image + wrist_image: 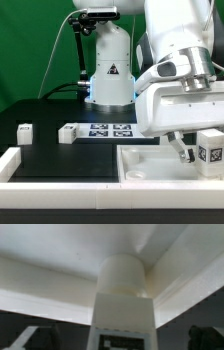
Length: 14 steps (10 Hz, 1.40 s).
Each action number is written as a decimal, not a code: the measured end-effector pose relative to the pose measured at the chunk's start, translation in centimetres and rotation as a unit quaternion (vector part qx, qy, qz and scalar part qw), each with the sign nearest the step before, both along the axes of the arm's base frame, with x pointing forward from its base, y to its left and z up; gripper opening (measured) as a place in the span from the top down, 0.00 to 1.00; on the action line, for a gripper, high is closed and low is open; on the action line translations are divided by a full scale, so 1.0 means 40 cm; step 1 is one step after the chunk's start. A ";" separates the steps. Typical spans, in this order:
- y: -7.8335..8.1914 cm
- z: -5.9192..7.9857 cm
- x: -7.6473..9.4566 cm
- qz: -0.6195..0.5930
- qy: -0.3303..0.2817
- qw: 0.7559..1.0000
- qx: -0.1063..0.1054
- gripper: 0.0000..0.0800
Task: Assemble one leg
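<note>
Robotics lab, no question: a white Franka arm's base stands at twelve o'clock on a black tabletop. A green backdrop curtain hangs behind at ten o'clock. The marker board, with its black-and-white fiducial tags, lies dead centre, and a raised white rim runs along six o'clock.

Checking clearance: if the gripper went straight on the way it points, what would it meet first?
Probably the white tray-like piece below the gripper; the leg between its jaws seems to touch it.
</note>
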State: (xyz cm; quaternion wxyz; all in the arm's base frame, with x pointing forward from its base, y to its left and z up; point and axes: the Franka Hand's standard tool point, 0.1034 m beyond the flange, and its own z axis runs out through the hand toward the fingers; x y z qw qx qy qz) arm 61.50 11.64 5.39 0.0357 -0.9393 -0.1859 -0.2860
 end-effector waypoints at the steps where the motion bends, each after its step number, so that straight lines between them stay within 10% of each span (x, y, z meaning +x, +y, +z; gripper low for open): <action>1: 0.000 0.001 0.000 0.000 0.000 1.000 0.000 0.19; 8: -0.013 0.087 0.043 0.004 0.012 1.000 -0.009 0.19; 14: 0.026 0.063 0.015 0.020 0.239 0.971 -0.022 0.19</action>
